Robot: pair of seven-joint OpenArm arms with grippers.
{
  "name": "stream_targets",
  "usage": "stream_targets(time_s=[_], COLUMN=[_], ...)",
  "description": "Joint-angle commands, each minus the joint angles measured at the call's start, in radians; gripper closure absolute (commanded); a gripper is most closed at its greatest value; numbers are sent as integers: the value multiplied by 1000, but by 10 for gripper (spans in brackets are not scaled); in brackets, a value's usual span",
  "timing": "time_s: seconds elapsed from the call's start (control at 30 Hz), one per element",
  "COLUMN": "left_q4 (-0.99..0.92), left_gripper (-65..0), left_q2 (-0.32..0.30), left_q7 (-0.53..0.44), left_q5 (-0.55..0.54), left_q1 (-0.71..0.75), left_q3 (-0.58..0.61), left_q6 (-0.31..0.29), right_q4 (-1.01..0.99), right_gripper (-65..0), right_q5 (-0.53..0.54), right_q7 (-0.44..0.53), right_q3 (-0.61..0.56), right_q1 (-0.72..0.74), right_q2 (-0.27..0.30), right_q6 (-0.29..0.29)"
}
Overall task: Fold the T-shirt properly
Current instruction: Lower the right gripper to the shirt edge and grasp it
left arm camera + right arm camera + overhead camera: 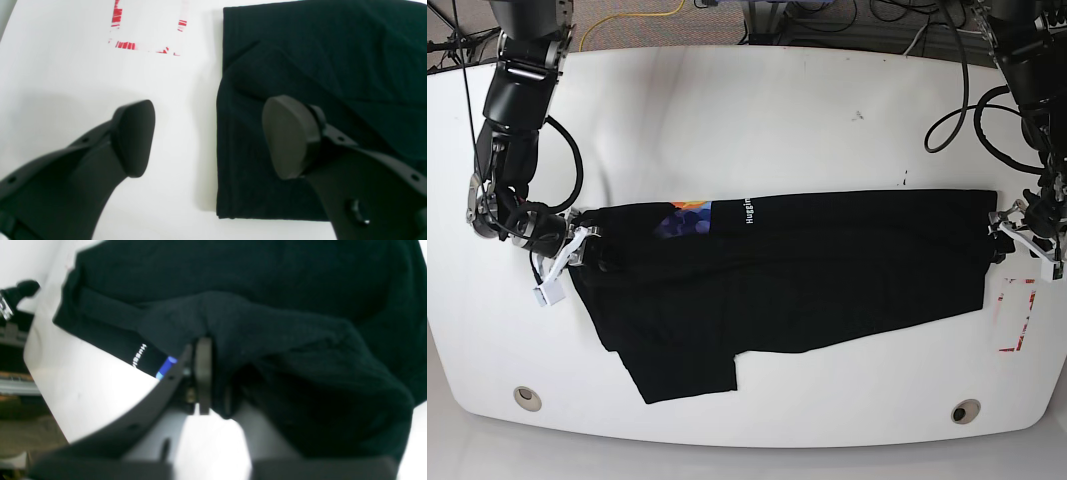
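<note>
The black T-shirt (827, 270) lies across the middle of the white table (757, 120), with white lettering (749, 211) and a coloured patch (689, 209) near its far edge. My right gripper (592, 245) is at the shirt's left end. In the right wrist view the gripper (213, 373) is shut on a raised fold of the T-shirt (233, 280), next to the lettering (139, 355). My left gripper (1007, 240) is at the shirt's right end. In the left wrist view it (211, 140) is open, one finger over the T-shirt (333, 50) and one over bare table.
A red tape marking (1017, 315) sits on the table near the left gripper, and it also shows in the left wrist view (123, 45). Two round holes (527, 398) (965, 411) lie near the front edge. Cables run behind the table's back edge.
</note>
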Motion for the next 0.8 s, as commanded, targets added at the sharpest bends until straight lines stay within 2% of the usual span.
stream_targets(time_s=[0.0,0.1,0.2,0.3,0.5,0.63,0.77], left_q4=[18,18,18,20,81,186,255], left_gripper=[-492,-492,-492,-492,-492,-493,-493], left_q2=[-22,-22,-22,-22,-22,-18,-14], left_q7=[-22,-21,-21,-17,-17,-17,-17], left_q5=[-11,-11,-11,-15,-19,-19,-19], left_q1=[-20,-20,-20,-20,-19,24,44], left_q3=[-6,-6,-4,-4,-7,-9,-4], left_q6=[-2,-2,-4,-4,-6,-6,-6], right_q4=[6,9,9,10,41,121,159], right_gripper=[-173,-317,-431,-495,-488,-472,-474], right_q5=[26,-6,-53,-106,-207,-317,-431], right_q7=[26,26,27,43,63,96,142], right_q3=[-18,-30,-28,-18,33,61,82], right_q1=[35,37,37,31,-22,-85,-111], right_q2=[48,78,97,115,123,112,69], right_q6=[6,6,6,6,6,6,6])
